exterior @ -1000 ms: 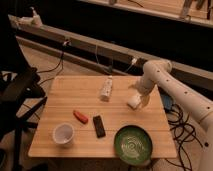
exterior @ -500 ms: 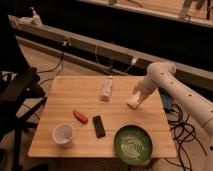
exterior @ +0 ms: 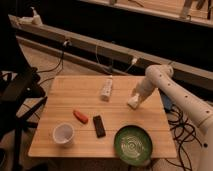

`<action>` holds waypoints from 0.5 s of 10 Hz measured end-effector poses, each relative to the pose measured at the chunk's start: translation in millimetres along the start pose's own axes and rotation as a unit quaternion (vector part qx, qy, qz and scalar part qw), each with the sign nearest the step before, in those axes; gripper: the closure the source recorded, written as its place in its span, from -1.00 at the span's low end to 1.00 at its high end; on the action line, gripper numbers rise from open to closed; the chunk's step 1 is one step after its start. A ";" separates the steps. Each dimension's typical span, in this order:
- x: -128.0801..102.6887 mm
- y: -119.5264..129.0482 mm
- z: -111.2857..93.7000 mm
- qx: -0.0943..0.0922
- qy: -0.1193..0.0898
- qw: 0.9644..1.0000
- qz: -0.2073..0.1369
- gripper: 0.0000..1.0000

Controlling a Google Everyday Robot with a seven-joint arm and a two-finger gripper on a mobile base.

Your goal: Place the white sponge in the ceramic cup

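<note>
The white sponge (exterior: 132, 104) is a small off-white block on the right part of the wooden table (exterior: 60, 102). My gripper (exterior: 136, 97) comes down from the white arm on the right and sits right at the sponge, on its upper side. The ceramic cup (exterior: 63, 134) stands upright near the table's front left corner, far from the gripper, and looks empty.
A white bottle-like object (exterior: 106, 89) lies at the table's back middle. An orange-red item (exterior: 80, 116) and a black bar (exterior: 99, 126) lie between the sponge and the cup. A green spiral bowl (exterior: 132, 145) sits at the front right. Cables hang behind the table.
The arm's elbow has shifted slightly right. The gripper stays at the sponge, which has barely moved.
</note>
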 end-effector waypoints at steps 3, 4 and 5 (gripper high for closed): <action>-0.4 -5.6 -14.2 0.004 0.003 1.000 -0.001 -0.27; 1.0 -6.2 -12.3 0.004 0.004 1.000 -0.002 -0.46; 1.5 -6.7 -4.0 0.002 0.004 1.000 -0.005 -0.58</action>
